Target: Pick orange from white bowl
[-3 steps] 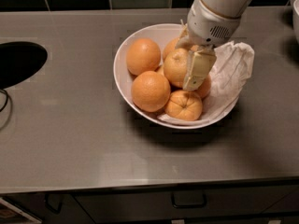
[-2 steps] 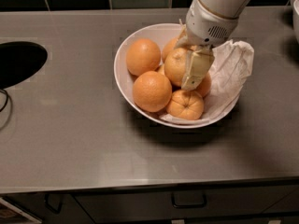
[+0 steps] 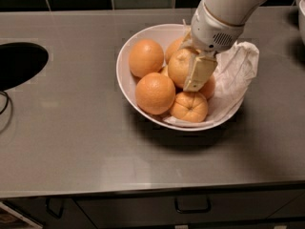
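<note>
The orange [image 3: 175,66], pale and dull yellowish, lies in the middle of the white bowl [image 3: 125,80] on the grey counter. My gripper [image 3: 190,70] reaches down from the upper right and is closing on this orange. One beige finger [image 3: 198,73] lies against its right side; the other finger is hidden behind it. Two deeper-orange fruits [image 3: 146,57] [image 3: 155,93] sit to its left, and a smaller creased one [image 3: 189,106] in front. Another fruit shows partly behind the gripper.
Crumpled white paper [image 3: 233,75] fills the bowl's right side. A dark round sink opening [image 3: 19,63] is at the far left, with a cable [image 3: 4,104] below it. A white object's edge [image 3: 301,8] is at the top right. The counter's front edge has a drawer handle [image 3: 192,206] under it.
</note>
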You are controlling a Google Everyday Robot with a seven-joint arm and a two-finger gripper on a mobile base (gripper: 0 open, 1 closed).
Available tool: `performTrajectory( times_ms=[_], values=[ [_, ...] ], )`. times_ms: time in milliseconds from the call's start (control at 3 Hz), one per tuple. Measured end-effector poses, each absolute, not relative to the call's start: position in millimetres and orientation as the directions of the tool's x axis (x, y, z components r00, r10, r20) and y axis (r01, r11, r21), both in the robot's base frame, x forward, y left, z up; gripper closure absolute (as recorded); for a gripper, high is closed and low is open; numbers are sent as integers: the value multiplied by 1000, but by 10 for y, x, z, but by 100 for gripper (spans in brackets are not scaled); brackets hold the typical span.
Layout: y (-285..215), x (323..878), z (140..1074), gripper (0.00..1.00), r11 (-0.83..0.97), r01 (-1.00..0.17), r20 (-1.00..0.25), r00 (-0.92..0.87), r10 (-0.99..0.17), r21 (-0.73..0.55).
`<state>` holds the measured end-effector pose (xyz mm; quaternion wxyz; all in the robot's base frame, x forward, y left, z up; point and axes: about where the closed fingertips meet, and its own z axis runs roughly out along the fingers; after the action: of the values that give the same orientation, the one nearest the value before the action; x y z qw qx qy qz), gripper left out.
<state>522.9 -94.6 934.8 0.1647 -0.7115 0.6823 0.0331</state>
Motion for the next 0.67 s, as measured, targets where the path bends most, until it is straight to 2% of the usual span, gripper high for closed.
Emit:
performTrajectory(
  times_ms=[333,667],
  values=[
    [-946,5229,9365,62,-15,-982,-272,67,-960,-189],
    [-946,5229,9367,86,-15,-982,-272,67,-960,-189]
  ],
)
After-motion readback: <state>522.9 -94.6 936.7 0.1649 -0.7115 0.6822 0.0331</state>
